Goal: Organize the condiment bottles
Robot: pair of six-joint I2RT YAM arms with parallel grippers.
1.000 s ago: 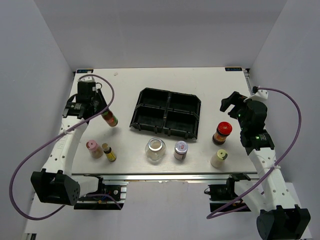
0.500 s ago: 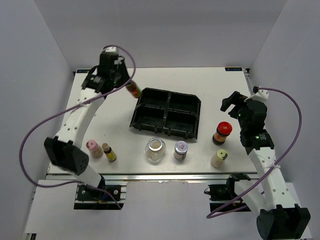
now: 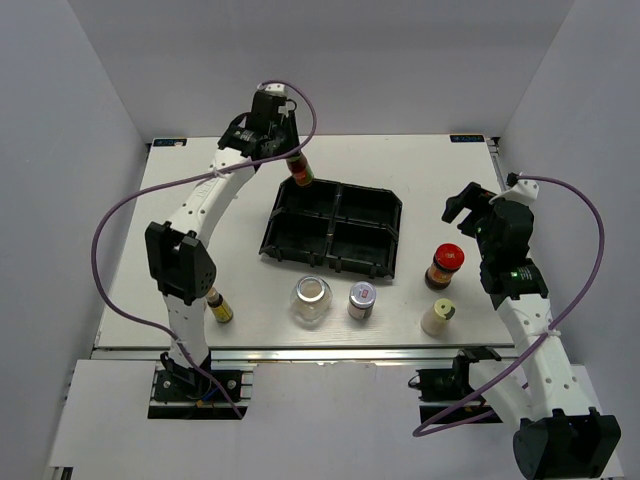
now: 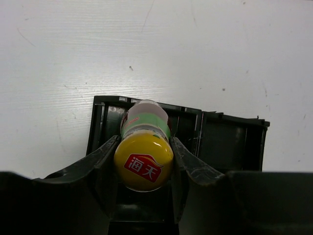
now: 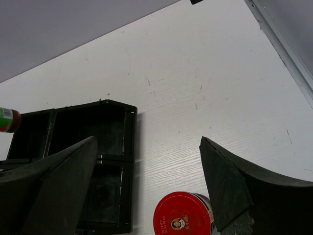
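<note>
My left gripper [image 3: 292,160] is shut on a slim dark bottle with a yellow cap [image 4: 144,161] and holds it over the far-left compartment of the black tray [image 3: 336,262]. The bottle also shows in the top view [image 3: 301,176]. My right gripper [image 3: 462,208] is open and empty, just behind the red-lidded jar [image 3: 445,262], which sits below its jaws [image 5: 182,214]. The clear glass jar [image 3: 311,298], silver-lidded jar [image 3: 361,298] and cream bottle [image 3: 437,316] stand along the front. The other slim dark bottle [image 3: 220,308] stands front left. The pink-capped bottle is hidden behind my left arm.
The tray's four compartments hold nothing; its rim shows in the left wrist view [image 4: 230,120] and the right wrist view [image 5: 132,132]. The white table [image 3: 200,200] is walled at back and both sides. My left arm stretches across the table's left half.
My left arm has swung from the table's left side to the tray's far-left corner, carrying the yellow-capped bottle. The right arm has not moved.
</note>
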